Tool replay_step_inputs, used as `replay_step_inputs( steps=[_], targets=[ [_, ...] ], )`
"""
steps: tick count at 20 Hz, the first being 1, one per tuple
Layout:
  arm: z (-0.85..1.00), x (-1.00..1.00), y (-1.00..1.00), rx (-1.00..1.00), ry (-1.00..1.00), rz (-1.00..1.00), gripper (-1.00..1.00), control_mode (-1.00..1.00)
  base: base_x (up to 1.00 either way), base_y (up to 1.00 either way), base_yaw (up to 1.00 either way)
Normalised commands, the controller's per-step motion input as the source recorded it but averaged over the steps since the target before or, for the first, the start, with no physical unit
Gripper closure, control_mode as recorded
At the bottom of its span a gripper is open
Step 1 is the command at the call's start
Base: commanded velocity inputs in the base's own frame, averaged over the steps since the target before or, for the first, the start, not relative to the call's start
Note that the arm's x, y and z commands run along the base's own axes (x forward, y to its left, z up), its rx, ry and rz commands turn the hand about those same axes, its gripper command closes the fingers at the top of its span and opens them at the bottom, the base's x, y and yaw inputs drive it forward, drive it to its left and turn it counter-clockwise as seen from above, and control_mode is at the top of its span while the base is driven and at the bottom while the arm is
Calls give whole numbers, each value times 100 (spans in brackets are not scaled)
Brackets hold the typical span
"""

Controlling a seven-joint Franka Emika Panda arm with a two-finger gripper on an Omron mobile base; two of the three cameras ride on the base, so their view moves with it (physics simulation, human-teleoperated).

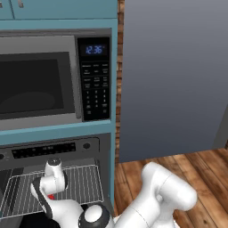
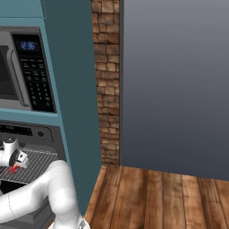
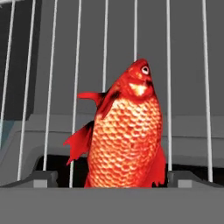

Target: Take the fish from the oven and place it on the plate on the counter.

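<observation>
Red scales crowd my hand view: the fish [image 3: 127, 135] sits between my two fingertips [image 3: 43, 178], over the wire rack [image 3: 105, 43] of the oven [image 1: 53, 149]. I judge the gripper [image 1: 48, 196] still has to close on the fish, tail toward my palm, so it can lift clear of the rack wires.

Fish [image 3: 127, 135] – red-orange, scaly, on wire rack [image 1: 84, 182] of open oven [image 1: 53, 151], head pointing away from camera.
</observation>
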Motion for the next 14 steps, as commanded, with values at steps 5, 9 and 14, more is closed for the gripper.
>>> replay_step_inputs(
  steps=[5,9,14],
  targets=[
    [-37,10,0,0,3,0,-100,-100,0,0,0],
    [-45,-15,-1,-5,6,0,-100,-100,0,0,0],
    [-34,-4,-1,0,3,0,-100,-100,0,0,0]
  ],
)
